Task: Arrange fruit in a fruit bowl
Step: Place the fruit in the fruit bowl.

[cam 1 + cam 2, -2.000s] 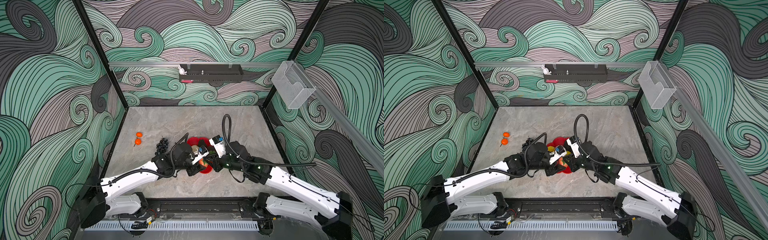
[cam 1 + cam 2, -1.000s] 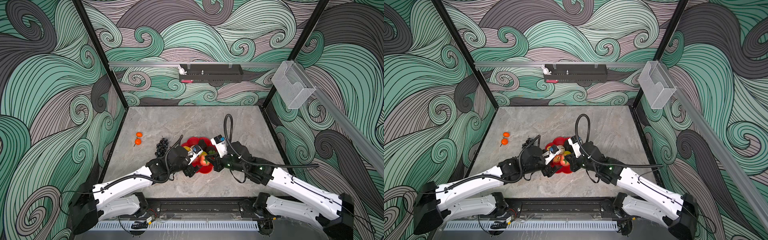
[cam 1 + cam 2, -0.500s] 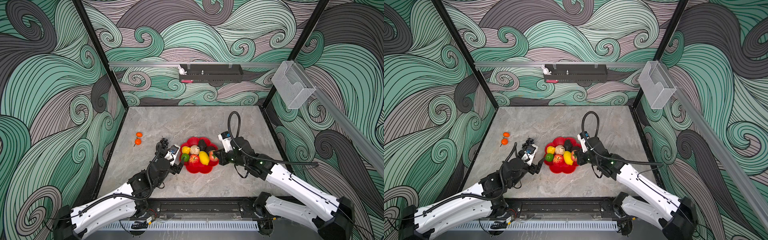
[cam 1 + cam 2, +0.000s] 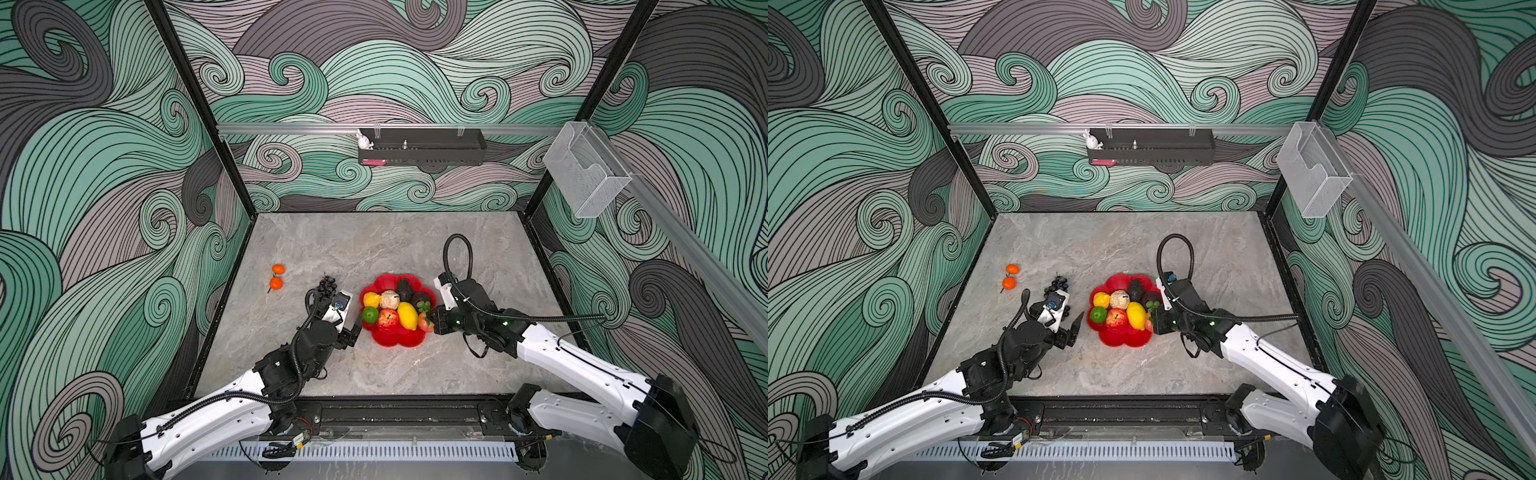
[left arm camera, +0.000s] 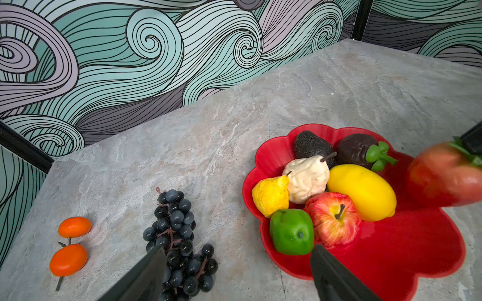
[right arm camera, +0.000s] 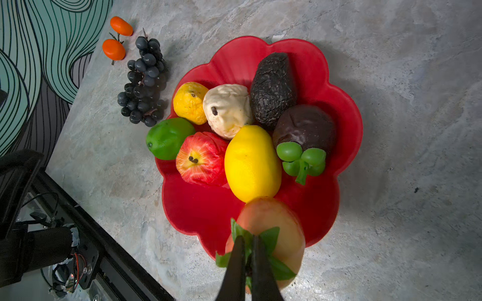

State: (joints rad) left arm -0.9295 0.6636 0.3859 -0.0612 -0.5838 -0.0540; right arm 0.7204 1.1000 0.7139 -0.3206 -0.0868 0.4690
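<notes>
Nearest, the right jaws are pinched tight on the green leaves of the strawberry (image 6: 266,224). They hold it at the near right rim of the fruit bowl (image 4: 399,338), the berry's body pointing inward. I cannot tell whether it touches the bowl. The bowl is a glossy red scalloped flower on the grey counter (image 4: 374,245), with bare red floor beside the berry.

The left jaws stand wide with nothing between them, just off the bowl's left rim. In the left wrist view one finger (image 5: 336,278) crosses the rim in front of the green lime (image 5: 291,232), and the other covers part of the grape bunch (image 5: 177,234).

Directly past the right jaws and the strawberry lies the large lemon (image 6: 251,163). The red apple (image 6: 200,159) touches it on the side toward the left jaws, with the lime next along at the rim.

Farther in sit:
- the small lemon (image 6: 189,103)
- the beige lumpy piece (image 6: 227,109)
- the dark avocado-like piece (image 6: 272,88)
- a dark round piece (image 6: 305,127) with a green stalk cap

Beyond the left jaws, outside the bowl, the grapes lie on the counter. The two small oranges (image 4: 276,284) are farther out, near the side wall.

Far past both jaws, a black wall tray (image 4: 422,147) hangs on the back wall with a white rabbit figurine (image 4: 364,140) at its end. A clear mesh bin (image 4: 586,174) hangs on the right wall.
</notes>
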